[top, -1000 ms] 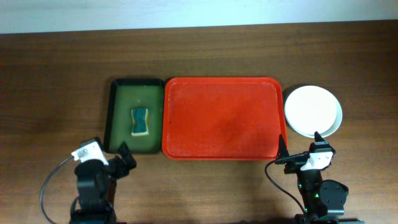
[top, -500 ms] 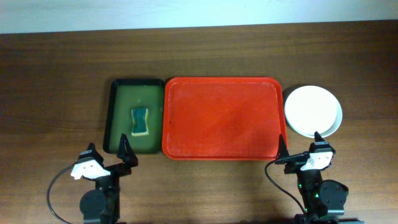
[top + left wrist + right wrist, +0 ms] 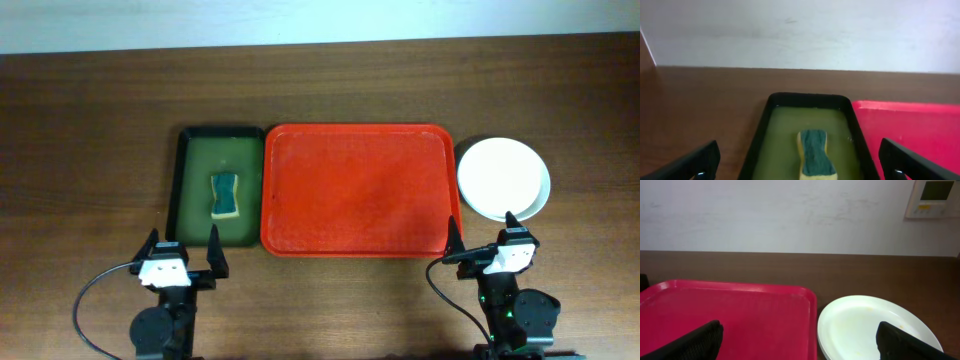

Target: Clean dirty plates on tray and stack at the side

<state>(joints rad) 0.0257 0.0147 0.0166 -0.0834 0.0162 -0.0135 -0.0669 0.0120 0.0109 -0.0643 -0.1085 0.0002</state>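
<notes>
The brown wooden bench [image 3: 90, 100] is carrying everything here. The big red tray [image 3: 355, 190] is sitting in the middle of it, long side running left to right. The narrower dark green tray [image 3: 196, 160] with the black rim is lying right against its left edge, and they look like they're touching. The stack of plates [image 3: 500, 175] is resting on the bench just beside the red tray's right end. A white one is on top with a white rim peeking out underneath, and I can't tell how many are under there.

Both arms are sitting at the near edge. The left tool [image 3: 182, 243] is pointing at the green tray, fingers spread wide and gripping nothing. The right tool [image 3: 482, 230] is likewise released, aiming between the red tray and the plates. Smallest bit: a teal-and-yellow sponge [image 3: 226, 195] is lying mid-green-tray.
</notes>
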